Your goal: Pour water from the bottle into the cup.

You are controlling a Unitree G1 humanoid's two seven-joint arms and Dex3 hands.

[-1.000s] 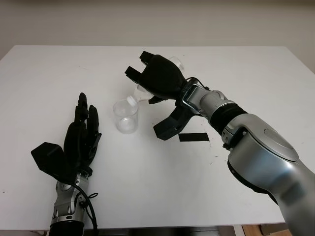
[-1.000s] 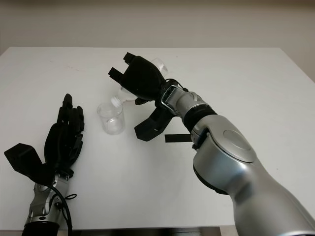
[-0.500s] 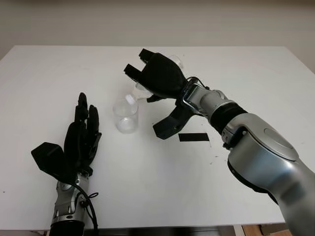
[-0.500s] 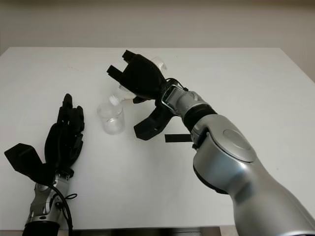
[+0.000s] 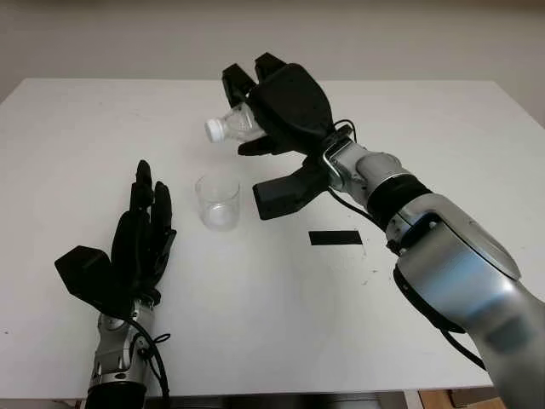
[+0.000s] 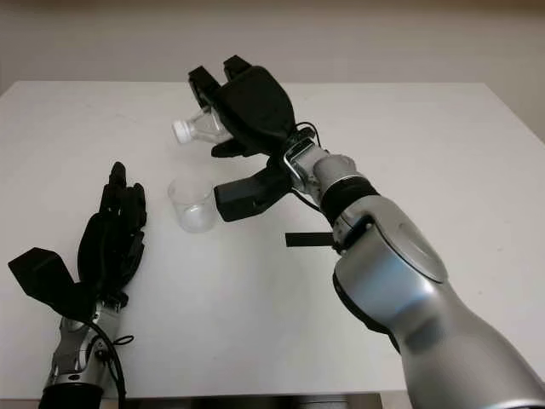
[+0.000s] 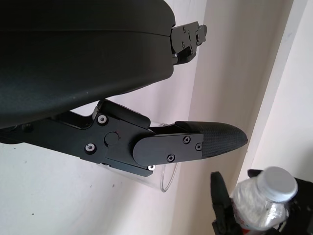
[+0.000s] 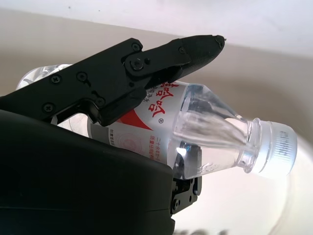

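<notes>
Near edge of the bench (image 5: 281,341): my left hand (image 5: 140,247) sits here, open, holding nothing, parked well left of the action.
Mid bench, cup: the cup (image 5: 218,201) is a clear plastic one, upright, just right of the left hand and beside a strip of black tape (image 5: 335,238). Can't really tell how much water is in it.
Above the cup: my right hand (image 5: 281,106) has its fingers wrapped around the bottle (image 5: 230,126), holding it in the air on its side, neck pointing left, up and a bit behind the cup.
Cap: the right wrist view shows a white cap (image 8: 277,149) on the neck, so I'd guess nothing comes out like this.
How it'll handle: thin clear plastic, looks nearly empty, so I reckon it's light and will dent if I squeeze hard. Label (image 8: 146,115) zone on the body seems the best place to grip, which is where the fingers are.
Cup risk: looks light too, probably easy to knock over.
</notes>
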